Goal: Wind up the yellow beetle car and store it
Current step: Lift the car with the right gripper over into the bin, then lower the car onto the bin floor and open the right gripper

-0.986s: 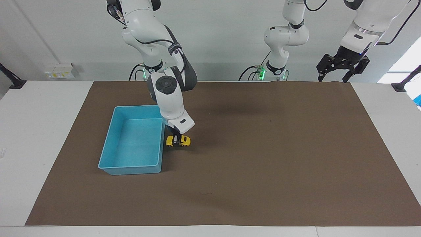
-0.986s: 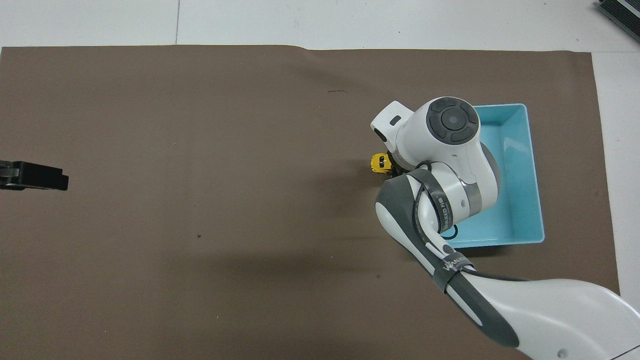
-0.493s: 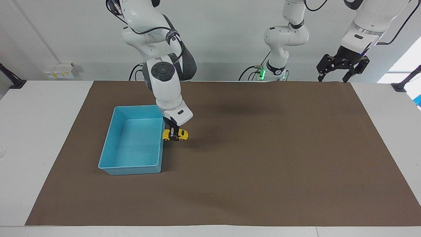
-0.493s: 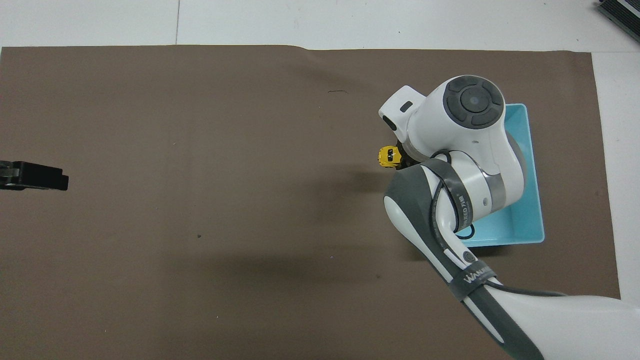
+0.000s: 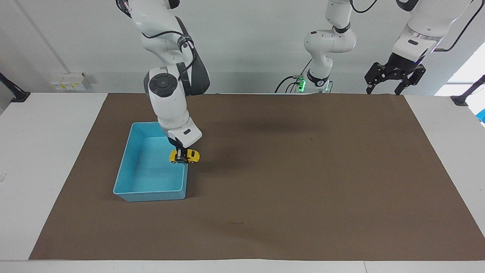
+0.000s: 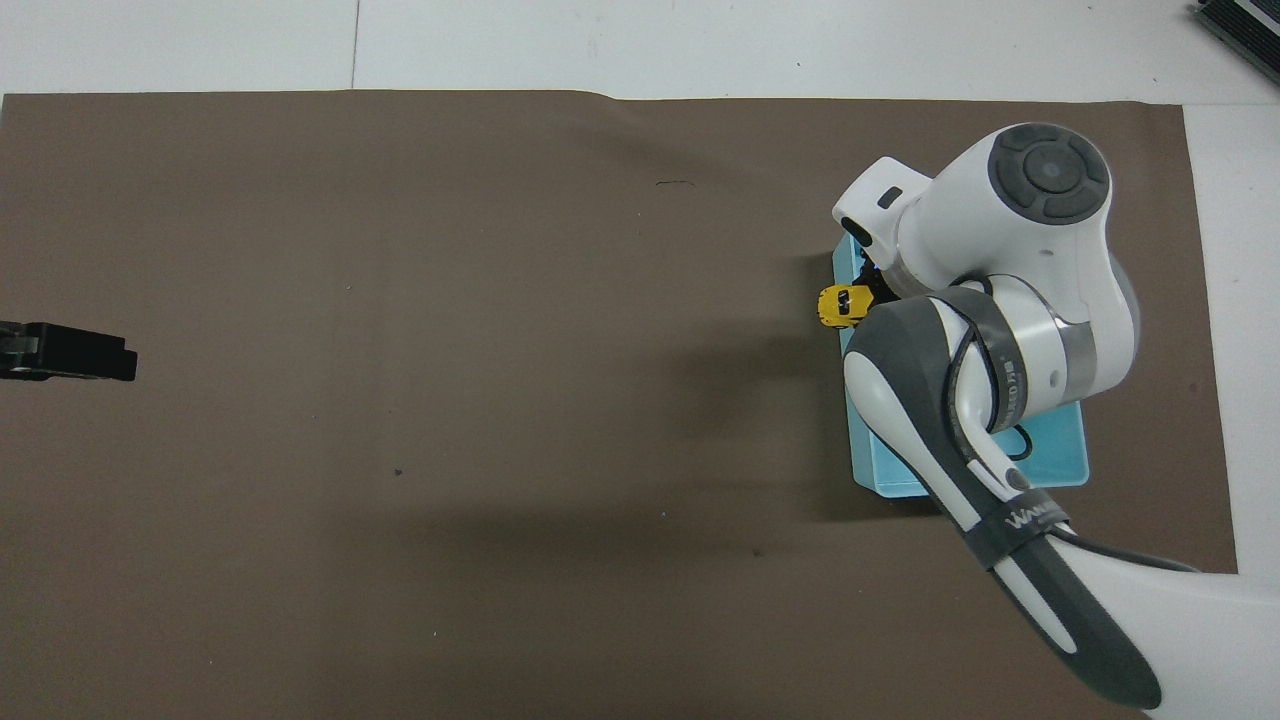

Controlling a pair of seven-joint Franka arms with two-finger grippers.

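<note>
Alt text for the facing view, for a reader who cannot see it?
The right gripper, shut on a tiny bright yellow toy beetle car, holds it in the air over the edge of an open light blue plastic bin on a brown table mat. The left gripper waits, open, raised above the mat's side edge.

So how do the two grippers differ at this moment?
The right gripper is shut on the yellow beetle car, carrying it over the blue bin's rim. The left gripper is open and holds nothing, waiting raised above the mat's side edge. Both point downward.
</note>
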